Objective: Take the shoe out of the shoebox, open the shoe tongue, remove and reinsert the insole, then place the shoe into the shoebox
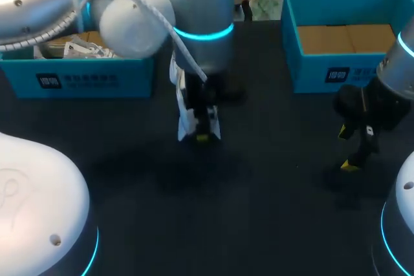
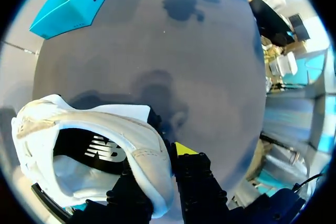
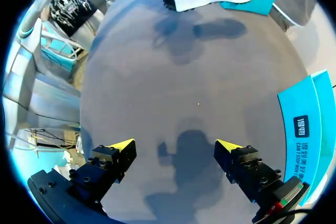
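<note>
The left gripper (image 2: 157, 157) is clamped on the white sneaker (image 2: 79, 129), the collar wall pinched between its two black fingers and the shoe's opening facing the wrist camera; the sneaker is held over the middle of the dark table (image 1: 259, 211), outside both boxes. The right gripper (image 3: 175, 145) is spread wide and holds nothing, over the tabletop near the open blue box (image 1: 323, 72); that box shows a brown cardboard floor. The other blue box (image 1: 77, 79), at the far left under the left arm, holds another white sneaker.
</note>
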Controlling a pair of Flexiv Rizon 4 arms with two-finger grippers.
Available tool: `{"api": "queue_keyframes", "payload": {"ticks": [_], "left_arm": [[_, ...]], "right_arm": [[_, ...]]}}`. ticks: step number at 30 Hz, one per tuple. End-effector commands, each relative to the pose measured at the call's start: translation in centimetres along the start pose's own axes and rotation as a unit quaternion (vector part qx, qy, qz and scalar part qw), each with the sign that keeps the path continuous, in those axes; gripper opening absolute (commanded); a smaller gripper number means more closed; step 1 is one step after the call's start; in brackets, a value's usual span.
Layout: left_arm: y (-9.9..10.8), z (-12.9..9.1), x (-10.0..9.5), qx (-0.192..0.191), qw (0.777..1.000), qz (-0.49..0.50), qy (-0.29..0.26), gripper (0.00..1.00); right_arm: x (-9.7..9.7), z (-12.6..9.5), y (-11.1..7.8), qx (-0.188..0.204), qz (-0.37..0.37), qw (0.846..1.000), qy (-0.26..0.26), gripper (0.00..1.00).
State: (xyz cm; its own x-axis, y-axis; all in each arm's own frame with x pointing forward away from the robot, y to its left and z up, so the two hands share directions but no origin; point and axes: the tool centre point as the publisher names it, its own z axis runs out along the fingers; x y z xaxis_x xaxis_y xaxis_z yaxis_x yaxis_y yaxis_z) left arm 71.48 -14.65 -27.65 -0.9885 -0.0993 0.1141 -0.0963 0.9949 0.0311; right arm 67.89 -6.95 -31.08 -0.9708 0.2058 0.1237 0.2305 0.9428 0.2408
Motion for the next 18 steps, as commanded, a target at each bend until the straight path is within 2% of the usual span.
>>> {"api": "queue_keyframes", "payload": {"ticks": [1,5,8,13,17,18], "left_arm": [[2.1,-3.2,-2.3,0.004,1.0,0.02,0.017,0.0],[3.3,-5.6,-4.1,-0.005,0.999,0.05,0.014,0.0],[4.1,-6.6,-5.3,-0.012,0.998,0.069,0.01,0.0],[5.2,-7.7,-7.5,-0.023,0.996,0.089,0.013,0.0],[6.5,-8.4,-9.1,-0.032,0.995,0.097,0.018,0.0],[6.9,-8.5,-9.7,-0.035,0.994,0.098,0.018,0.0]], "right_arm": [[0.1,0.0,0.0,0.0,0.0,1.0,-0.001,1.0],[0.1,0.0,0.0,0.0,0.0,1.0,-0.001,1.0],[0.1,0.0,0.0,0.0,0.0,1.0,-0.001,1.0],[-1.0,-0.8,-2.2,-0.015,0.012,1.0,0.004,1.0],[-1.7,-1.3,-3.4,-0.014,0.014,1.0,0.008,1.0],[-1.8,-1.2,-3.6,-0.001,0.017,1.0,0.014,1.0]]}}
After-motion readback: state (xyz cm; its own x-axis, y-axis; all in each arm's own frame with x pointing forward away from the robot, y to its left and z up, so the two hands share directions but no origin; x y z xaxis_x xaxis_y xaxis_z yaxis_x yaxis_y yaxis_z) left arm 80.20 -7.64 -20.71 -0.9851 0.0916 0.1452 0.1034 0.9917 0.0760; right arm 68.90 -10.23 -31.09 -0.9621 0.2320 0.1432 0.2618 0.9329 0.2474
